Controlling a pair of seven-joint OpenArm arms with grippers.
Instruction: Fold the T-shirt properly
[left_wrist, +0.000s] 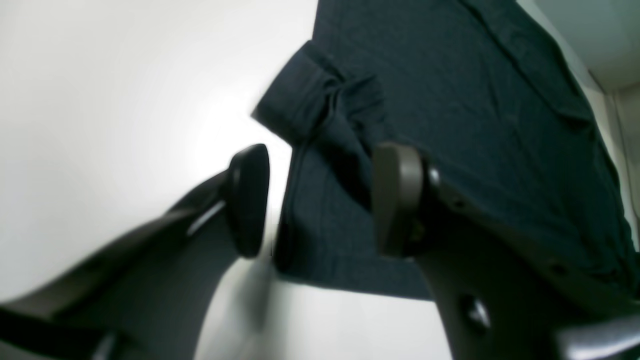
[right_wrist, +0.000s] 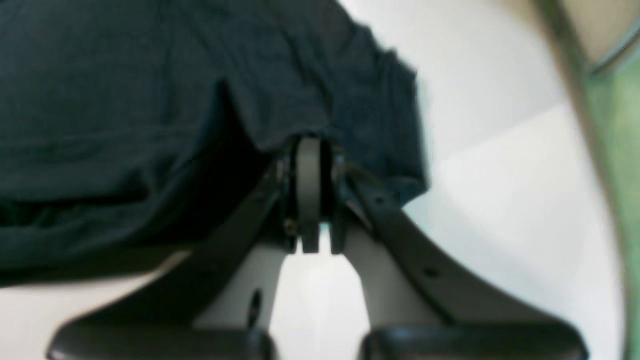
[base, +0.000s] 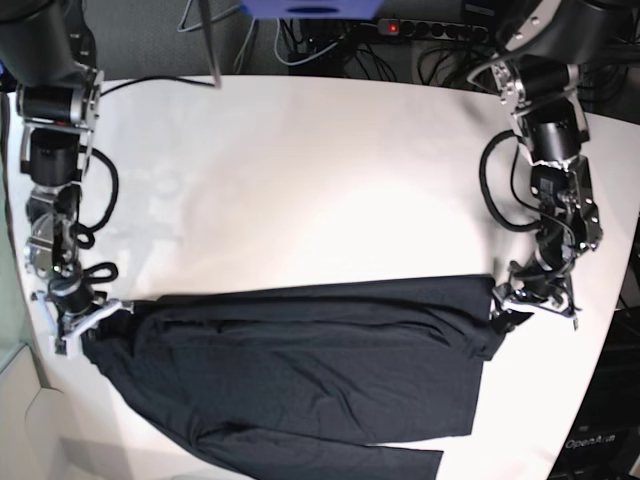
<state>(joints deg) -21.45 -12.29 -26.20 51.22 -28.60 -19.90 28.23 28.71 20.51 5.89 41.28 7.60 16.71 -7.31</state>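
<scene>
Limp and light, the T-shirt (base: 300, 370) sprawls on our worktop (base: 300, 180); right gripper (right_wrist: 310, 150) jaws pinch its hem, left gripper (left_wrist: 320, 200) jaws gape at the opposite edge, where we judge the next hold belongs.

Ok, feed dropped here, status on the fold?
Right gripper shut on T-shirt edge. Left gripper open over the other edge. Nothing in the way.
</scene>
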